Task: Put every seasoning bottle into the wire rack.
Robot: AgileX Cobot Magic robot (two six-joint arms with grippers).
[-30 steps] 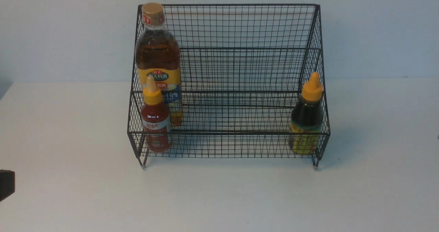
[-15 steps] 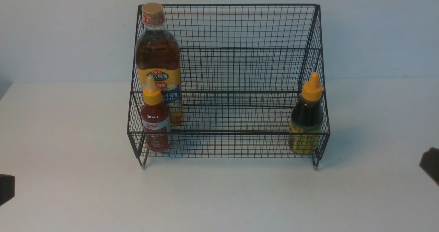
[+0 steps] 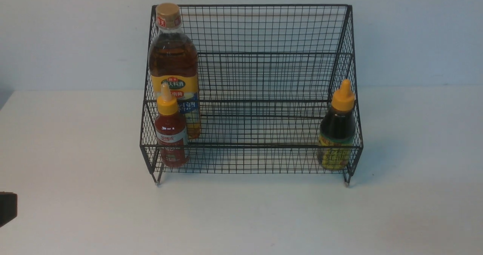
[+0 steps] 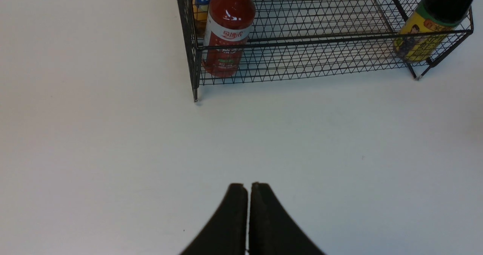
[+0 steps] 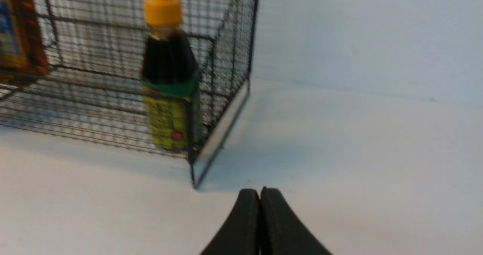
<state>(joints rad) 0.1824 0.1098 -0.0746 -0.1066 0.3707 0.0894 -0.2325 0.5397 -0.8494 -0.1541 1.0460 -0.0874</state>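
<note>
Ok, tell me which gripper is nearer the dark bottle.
Right. The right gripper sits just in front of the dark bottle's rack corner; the left gripper is back across the table, nearer the red bottle.

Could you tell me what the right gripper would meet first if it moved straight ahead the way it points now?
Probably the rack's near corner post, with the dark bottle just behind it. The shut right gripper holds nothing; depth is unclear.
</note>
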